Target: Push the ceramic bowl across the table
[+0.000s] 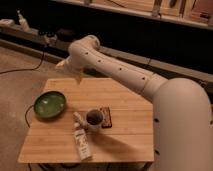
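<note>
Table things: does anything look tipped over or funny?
The white bottle stands upright near the front of the light wooden table, beside the small white mug. The round green ceramic bowl sits right at the left edge. Nothing looks spilled. The tool hangs open above the back-left corner.

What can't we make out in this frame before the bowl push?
- Gripper, open above the table's far left corner: its height over the wood can't be judged from the one camera view.
- Small dark item: partly behind the mug, so it can't be identified.
- Bottle label: too small to read.
- Robot base: cut off by the right and bottom edges.
</note>
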